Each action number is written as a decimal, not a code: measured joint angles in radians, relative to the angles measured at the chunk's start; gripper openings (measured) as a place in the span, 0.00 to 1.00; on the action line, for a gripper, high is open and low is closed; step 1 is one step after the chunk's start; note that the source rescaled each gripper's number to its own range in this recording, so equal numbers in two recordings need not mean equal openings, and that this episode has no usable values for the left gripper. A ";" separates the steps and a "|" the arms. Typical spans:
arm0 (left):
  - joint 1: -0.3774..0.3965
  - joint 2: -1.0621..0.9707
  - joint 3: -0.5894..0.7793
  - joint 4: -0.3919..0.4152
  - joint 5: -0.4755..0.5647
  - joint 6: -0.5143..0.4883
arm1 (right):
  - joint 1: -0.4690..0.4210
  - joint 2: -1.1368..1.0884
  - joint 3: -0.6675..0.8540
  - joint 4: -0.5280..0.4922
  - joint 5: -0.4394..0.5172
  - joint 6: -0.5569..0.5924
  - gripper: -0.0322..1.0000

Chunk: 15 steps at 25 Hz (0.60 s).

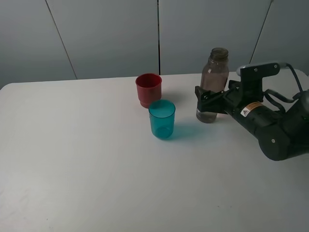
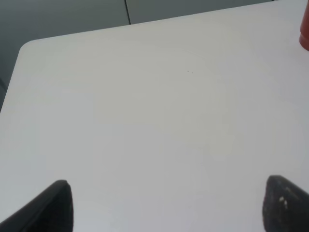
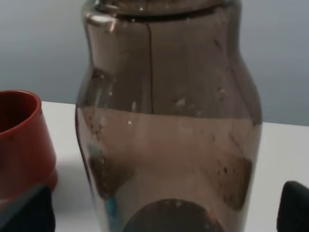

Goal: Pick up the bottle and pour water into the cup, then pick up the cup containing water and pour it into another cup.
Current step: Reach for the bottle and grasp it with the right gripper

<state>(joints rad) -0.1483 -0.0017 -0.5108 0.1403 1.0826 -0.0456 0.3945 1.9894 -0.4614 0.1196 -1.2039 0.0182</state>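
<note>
The smoky grey-brown bottle [image 1: 214,82] stands upright on the white table [image 1: 72,159], uncapped, with a little water at the bottom. My right gripper [image 1: 209,102] is open with a finger on each side of the bottle's lower body. In the right wrist view the bottle [image 3: 169,125] fills the frame between the fingertips [image 3: 24,212], with small gaps on both sides. The teal tumbler [image 1: 161,119] stands left of the bottle. The red cup [image 1: 148,89] stands just behind the tumbler and also shows in the right wrist view [image 3: 19,140]. My left gripper [image 2: 169,208] is open and empty over bare table.
A grey panelled wall [image 1: 111,34] runs behind the table's far edge. A sliver of the red cup [image 2: 304,29] shows at the edge of the left wrist view. The left arm is out of the exterior high view.
</note>
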 joint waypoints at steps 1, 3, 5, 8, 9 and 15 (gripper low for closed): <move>0.000 0.000 0.000 0.000 0.000 0.000 | 0.000 0.009 -0.015 0.002 -0.002 -0.008 1.00; 0.000 0.000 0.000 0.000 0.000 0.000 | 0.000 0.027 -0.042 0.011 -0.002 -0.018 1.00; 0.000 0.000 0.000 0.000 0.000 0.000 | 0.000 0.041 -0.062 0.025 -0.002 -0.018 1.00; 0.000 0.000 0.000 0.000 0.000 0.000 | 0.000 0.066 -0.090 0.027 -0.006 -0.018 1.00; 0.000 0.000 0.000 0.000 0.000 0.000 | 0.000 0.074 -0.100 0.027 -0.006 -0.018 1.00; 0.000 0.000 0.000 0.000 0.000 0.000 | 0.000 0.121 -0.145 0.036 -0.008 -0.018 1.00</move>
<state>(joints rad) -0.1483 -0.0017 -0.5108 0.1403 1.0826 -0.0456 0.3945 2.1099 -0.6068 0.1560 -1.2120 0.0000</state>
